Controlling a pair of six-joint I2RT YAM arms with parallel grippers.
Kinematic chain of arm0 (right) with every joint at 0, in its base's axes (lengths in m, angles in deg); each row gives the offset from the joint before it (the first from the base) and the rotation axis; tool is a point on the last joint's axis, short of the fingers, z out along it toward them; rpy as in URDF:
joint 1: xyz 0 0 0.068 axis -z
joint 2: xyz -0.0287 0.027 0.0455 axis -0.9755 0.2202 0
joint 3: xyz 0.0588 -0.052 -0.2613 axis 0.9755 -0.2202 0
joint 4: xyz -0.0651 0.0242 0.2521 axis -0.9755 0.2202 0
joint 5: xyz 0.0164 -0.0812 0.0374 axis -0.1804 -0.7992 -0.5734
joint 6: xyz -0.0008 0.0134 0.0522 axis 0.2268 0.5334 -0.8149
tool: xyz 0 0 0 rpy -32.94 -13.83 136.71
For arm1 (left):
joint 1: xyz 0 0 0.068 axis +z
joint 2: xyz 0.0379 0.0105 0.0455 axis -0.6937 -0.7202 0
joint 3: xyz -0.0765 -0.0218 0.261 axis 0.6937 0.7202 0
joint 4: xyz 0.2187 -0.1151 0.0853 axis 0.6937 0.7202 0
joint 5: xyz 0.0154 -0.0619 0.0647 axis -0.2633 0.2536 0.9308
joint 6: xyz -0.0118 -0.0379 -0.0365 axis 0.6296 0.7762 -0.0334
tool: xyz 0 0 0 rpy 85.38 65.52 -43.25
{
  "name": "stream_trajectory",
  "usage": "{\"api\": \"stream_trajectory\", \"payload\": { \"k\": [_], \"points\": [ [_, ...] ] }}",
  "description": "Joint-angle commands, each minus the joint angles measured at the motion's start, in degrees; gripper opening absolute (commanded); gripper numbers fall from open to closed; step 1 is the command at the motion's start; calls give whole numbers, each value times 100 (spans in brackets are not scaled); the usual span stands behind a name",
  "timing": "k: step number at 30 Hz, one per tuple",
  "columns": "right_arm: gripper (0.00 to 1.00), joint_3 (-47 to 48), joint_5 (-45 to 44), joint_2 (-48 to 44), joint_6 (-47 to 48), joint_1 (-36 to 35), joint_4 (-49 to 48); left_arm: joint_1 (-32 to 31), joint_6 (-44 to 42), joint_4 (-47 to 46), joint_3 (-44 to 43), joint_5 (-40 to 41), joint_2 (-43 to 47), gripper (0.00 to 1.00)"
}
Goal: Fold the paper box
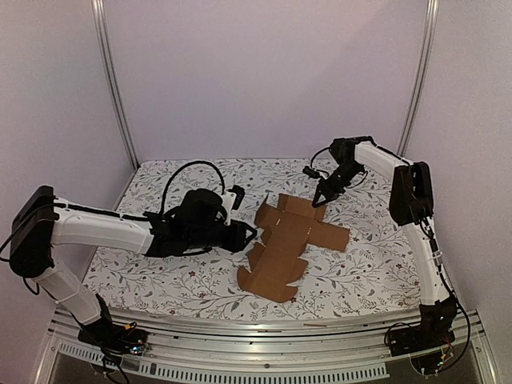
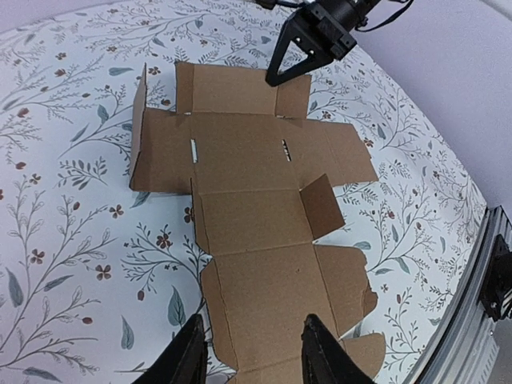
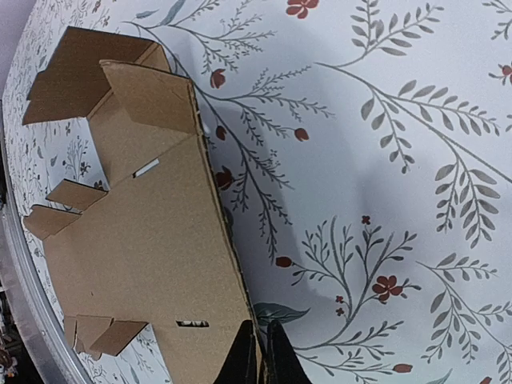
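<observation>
The paper box [image 1: 288, 240] is a brown cardboard cut-out lying mostly flat on the floral tablecloth, with a few side flaps tilted up. In the right wrist view the box [image 3: 152, 240] fills the left side, and my right gripper [image 3: 262, 356] is shut on its far edge, with the thin card pinched between the black fingers. From above, that gripper [image 1: 320, 200] sits at the box's back right corner. My left gripper [image 1: 254, 234] is at the box's left side. Its jaws [image 2: 256, 356] are open over the near panel of the box [image 2: 256, 240] and hold nothing.
The floral cloth [image 1: 160, 272] covers the table. A metal rail [image 1: 264, 328] runs along the near edge, also seen in the left wrist view [image 2: 480, 264]. Two upright frame posts [image 1: 112, 80] [image 1: 420, 72] stand at the back corners, with plain walls behind.
</observation>
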Motion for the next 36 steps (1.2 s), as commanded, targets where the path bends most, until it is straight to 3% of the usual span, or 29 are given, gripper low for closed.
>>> {"api": "stream_trajectory", "payload": {
  "k": [1, 7, 13, 16, 25, 36],
  "points": [
    [7, -402, -352, -689, 433, -48, 82, -109, 71, -129, 186, 120, 208, 40],
    [6, -1364, -450, -1294, 683, -77, 225, -113, 66, -111, 289, 176, 324, 40],
    [8, -2835, -459, -2004, 260, -86, -81, -113, 100, -206, 407, 186, 330, 40],
    [11, -3140, -382, -2255, 226, -87, -93, -113, 91, -263, 422, 187, 272, 40],
    [22, -2193, 336, -1174, 495, -85, 864, -122, 124, -348, 426, 93, 181, 40],
    [33, -1552, 294, -507, 476, -85, 924, -131, 111, -270, 415, 56, 152, 40]
  ]
}}
